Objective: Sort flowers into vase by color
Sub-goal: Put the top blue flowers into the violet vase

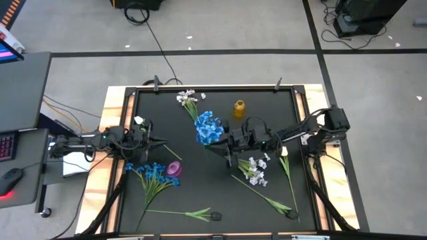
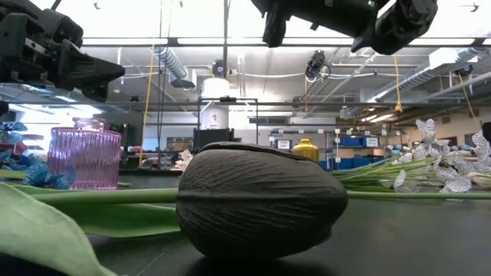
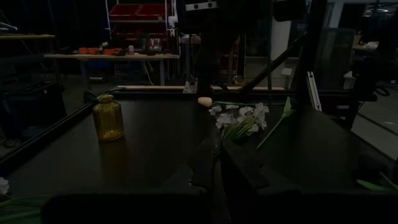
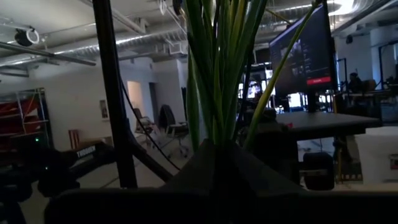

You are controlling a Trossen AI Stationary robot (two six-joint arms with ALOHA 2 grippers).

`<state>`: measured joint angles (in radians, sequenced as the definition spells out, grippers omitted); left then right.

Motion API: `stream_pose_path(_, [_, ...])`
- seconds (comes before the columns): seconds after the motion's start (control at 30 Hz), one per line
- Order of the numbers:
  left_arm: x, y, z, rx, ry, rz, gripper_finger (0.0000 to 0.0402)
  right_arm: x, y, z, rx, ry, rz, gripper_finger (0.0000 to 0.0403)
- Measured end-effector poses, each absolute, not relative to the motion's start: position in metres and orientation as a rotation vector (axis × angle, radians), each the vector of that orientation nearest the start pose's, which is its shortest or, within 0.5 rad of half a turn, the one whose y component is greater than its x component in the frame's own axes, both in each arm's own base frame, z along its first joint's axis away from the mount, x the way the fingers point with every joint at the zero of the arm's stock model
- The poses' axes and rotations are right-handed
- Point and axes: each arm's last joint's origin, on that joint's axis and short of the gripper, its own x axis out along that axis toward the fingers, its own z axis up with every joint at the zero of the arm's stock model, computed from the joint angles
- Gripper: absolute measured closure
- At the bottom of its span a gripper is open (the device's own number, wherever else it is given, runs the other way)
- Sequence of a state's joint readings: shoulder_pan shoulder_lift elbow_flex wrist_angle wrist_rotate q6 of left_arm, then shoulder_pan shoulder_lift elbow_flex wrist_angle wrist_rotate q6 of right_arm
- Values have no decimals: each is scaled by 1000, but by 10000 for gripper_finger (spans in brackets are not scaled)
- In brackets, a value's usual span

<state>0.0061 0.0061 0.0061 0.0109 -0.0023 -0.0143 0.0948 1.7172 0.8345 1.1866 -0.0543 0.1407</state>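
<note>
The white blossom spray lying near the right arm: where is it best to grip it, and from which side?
Probably the bare green stem of the white blossom spray, gripped from straight above, jaws across it. The stem lies flat and thin on the table, clear of the crushable blossoms.

Blue flowers (image 1: pixel 208 128), white flowers (image 1: pixel 255 168), a ribbed pink vase (image 2: pixel 84 159) and an amber vase (image 1: pixel 239 108) on a black table (image 1: pixel 200 193).

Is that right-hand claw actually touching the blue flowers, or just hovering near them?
Touching. In the right wrist view, the green stems rise straight out from between the shut fingers of the right gripper; the high view shows the blue flowers right at its tip.
</note>
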Motion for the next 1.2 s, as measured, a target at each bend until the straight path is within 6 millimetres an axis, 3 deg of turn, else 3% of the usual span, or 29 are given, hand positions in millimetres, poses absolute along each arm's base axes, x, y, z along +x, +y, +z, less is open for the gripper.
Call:
stream_pose_path(0.57, [98, 1, 168, -22, -33, 8, 367, 351, 35, 241, 140, -279, 168, 370])
stream_pose_path(0.73, [97, 1, 178, -170, -136, -3, 367, 351, 35, 241, 144, -279, 164, 370])
stream_pose_path(0.9, [91, 1, 200, -406, -358, -69, 367, 351, 35, 241, 136, -273, 161, 370])
stream_pose_path(1.07, [90, -4, 217, -429, -304, -207, 367, 352, 35, 239, 133, -257, 159, 370])
stream_pose_path(1.2, [100, -5, 229, -412, -230, -205, 367, 352, 35, 239, 117, -258, 157, 370])
